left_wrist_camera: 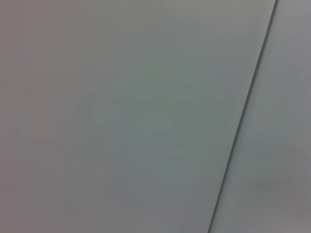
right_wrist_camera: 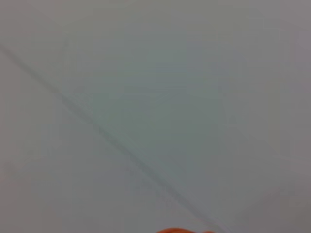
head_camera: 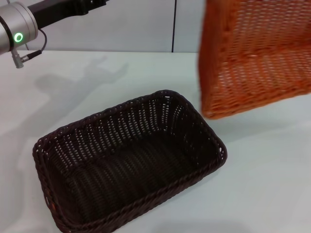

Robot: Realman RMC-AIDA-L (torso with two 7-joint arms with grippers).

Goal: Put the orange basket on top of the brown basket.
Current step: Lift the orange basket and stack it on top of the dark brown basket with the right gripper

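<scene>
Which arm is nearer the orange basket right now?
Right, judging by position: the orange basket hangs tilted on the robot's right, its holder unseen. The left arm is far across, upper left.

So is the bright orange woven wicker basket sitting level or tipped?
Tipped. The orange wicker basket hangs in the air, its opening facing the head camera, beyond the dark brown wicker basket resting on the table.

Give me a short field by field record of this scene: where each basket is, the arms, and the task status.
orange basket: lifted off the table, tilted, on the robot's right
brown basket: on the white table, open side up, nothing in it
left arm: raised at far left, away from both baskets
right gripper: not in view
stacking: not yet done
</scene>
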